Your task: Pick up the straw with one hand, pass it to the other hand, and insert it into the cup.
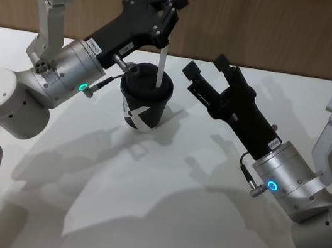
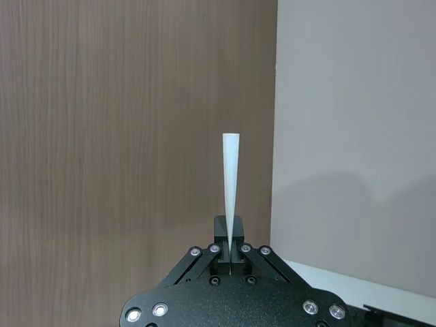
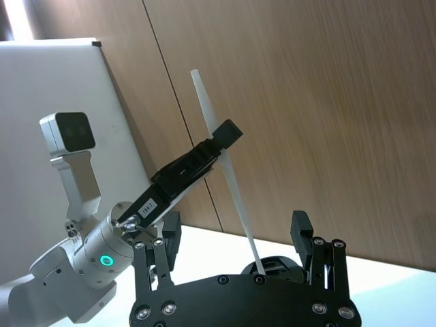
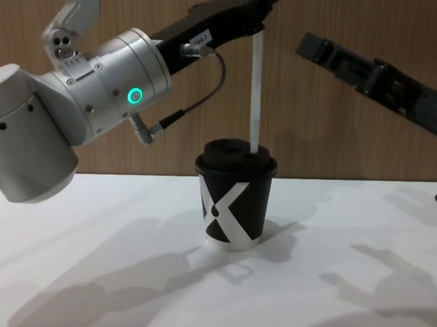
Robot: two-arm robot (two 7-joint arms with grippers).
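The black cup (image 1: 144, 109) with a white X mark and domed lid stands on the white table, also seen in the chest view (image 4: 235, 203). The white straw (image 1: 162, 60) stands upright over it, its lower tip meeting the lid's top (image 4: 253, 147); how deep it goes I cannot tell. My left gripper (image 1: 171, 11) is shut on the straw's upper part, above the cup (image 2: 230, 253). My right gripper (image 1: 208, 69) hangs open just right of the cup, with nothing between its fingers (image 3: 302, 228).
A wood-panelled wall (image 1: 284, 29) runs along the back of the table (image 1: 155, 224). A grey cable (image 4: 199, 95) loops from the left wrist near the cup. The front of the table holds nothing but shadows.
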